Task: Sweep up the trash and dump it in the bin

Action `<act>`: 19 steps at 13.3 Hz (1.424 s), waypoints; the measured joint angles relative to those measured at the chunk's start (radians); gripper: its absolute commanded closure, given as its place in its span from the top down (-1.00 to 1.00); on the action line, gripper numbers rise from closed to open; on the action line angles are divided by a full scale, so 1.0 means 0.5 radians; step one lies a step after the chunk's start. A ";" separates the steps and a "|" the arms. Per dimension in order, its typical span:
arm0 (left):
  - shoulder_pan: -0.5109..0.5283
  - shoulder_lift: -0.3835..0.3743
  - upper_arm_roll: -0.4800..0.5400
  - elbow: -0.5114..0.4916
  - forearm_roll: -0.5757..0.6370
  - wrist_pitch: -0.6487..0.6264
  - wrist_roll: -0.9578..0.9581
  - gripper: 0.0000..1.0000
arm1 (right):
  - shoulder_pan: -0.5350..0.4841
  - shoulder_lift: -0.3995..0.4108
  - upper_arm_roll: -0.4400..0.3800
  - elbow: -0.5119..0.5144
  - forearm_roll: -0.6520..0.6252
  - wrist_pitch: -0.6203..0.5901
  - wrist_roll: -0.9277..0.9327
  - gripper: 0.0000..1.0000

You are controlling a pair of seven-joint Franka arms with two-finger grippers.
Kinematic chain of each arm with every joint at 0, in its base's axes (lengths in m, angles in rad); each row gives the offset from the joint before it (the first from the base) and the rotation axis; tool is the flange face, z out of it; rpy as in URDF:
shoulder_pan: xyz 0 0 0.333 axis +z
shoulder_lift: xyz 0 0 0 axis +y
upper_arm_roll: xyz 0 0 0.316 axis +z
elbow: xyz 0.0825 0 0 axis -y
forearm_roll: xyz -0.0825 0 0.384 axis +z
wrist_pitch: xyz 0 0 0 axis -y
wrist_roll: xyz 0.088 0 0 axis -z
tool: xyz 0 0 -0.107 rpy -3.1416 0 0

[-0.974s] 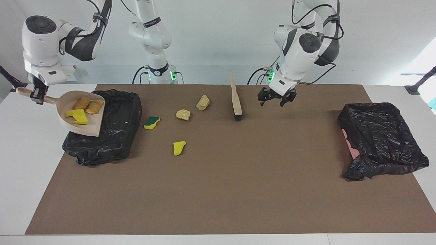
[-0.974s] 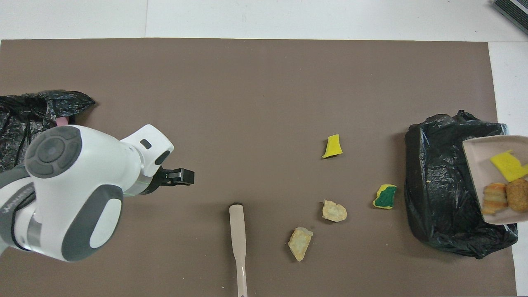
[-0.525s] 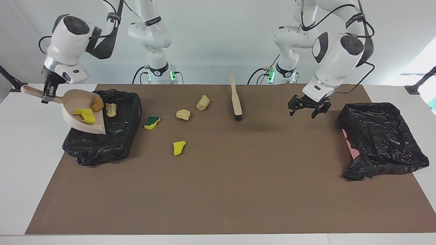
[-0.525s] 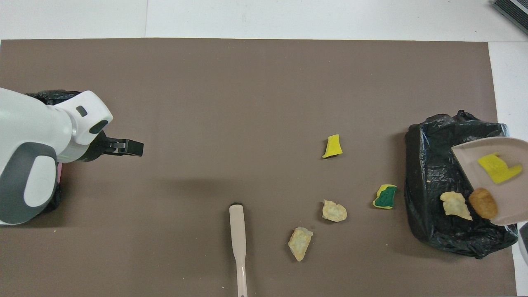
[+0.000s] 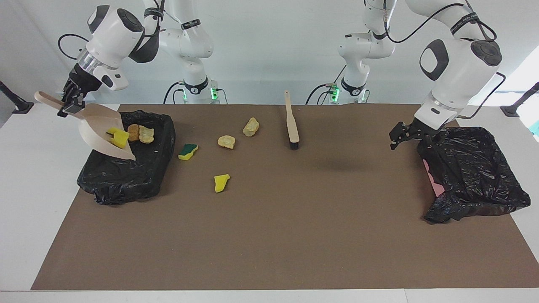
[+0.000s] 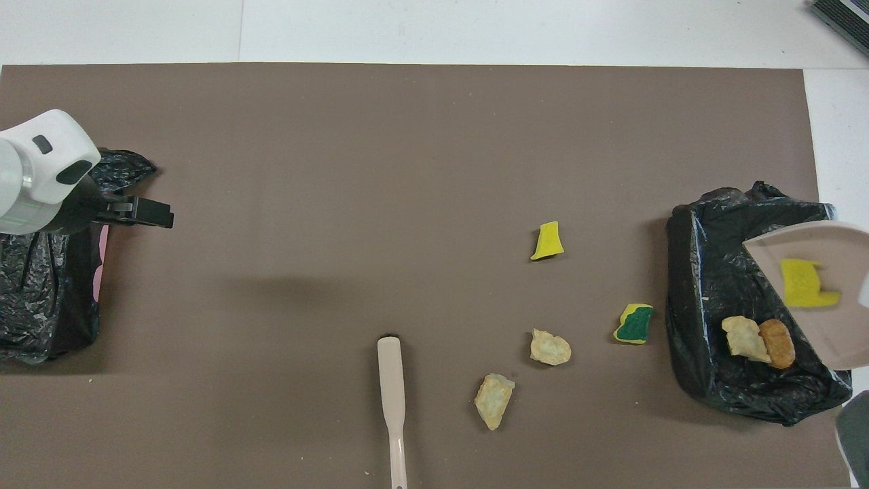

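My right gripper [image 5: 68, 105] is shut on the handle of the beige dustpan [image 5: 101, 132], which tilts steeply down over the black-bagged bin [image 5: 126, 168]. A yellow sponge piece [image 5: 118, 137] sits at the pan's lower lip. Two tan chunks [image 5: 140, 133] lie inside the bin [image 6: 713, 272]. On the mat lie a green-faced sponge [image 5: 188, 151], two tan chunks [image 5: 226, 142] [image 5: 251, 126] and a yellow piece [image 5: 221, 182]. My left gripper [image 5: 414, 136] hangs open and empty over the rim of a second black bin [image 5: 476, 176].
The beige brush [image 5: 291, 122] lies flat on the brown mat, bristles pointing away from the robots, handle toward them. The second bin [image 6: 41, 292] stands at the left arm's end of the table. White table borders the mat.
The dustpan tipped steeper and two tan chunks slid out of it into the bin; the yellow piece slid toward its lip. My left arm swung away from the brush to the second bin.
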 measured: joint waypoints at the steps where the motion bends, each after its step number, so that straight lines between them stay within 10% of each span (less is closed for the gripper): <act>1: 0.017 -0.001 0.006 0.031 0.000 -0.055 -0.011 1.00 | 0.022 -0.004 0.011 0.022 -0.020 -0.056 0.003 -1.00; 8: 0.027 -0.103 -0.029 0.228 0.159 -0.402 -0.276 1.00 | 0.317 -0.119 0.130 0.056 -0.298 -0.752 0.655 -1.00; 19: 0.026 -0.130 -0.036 0.404 0.147 -0.771 -0.288 1.00 | 0.345 -0.119 0.129 0.080 -0.226 -0.848 0.770 -1.00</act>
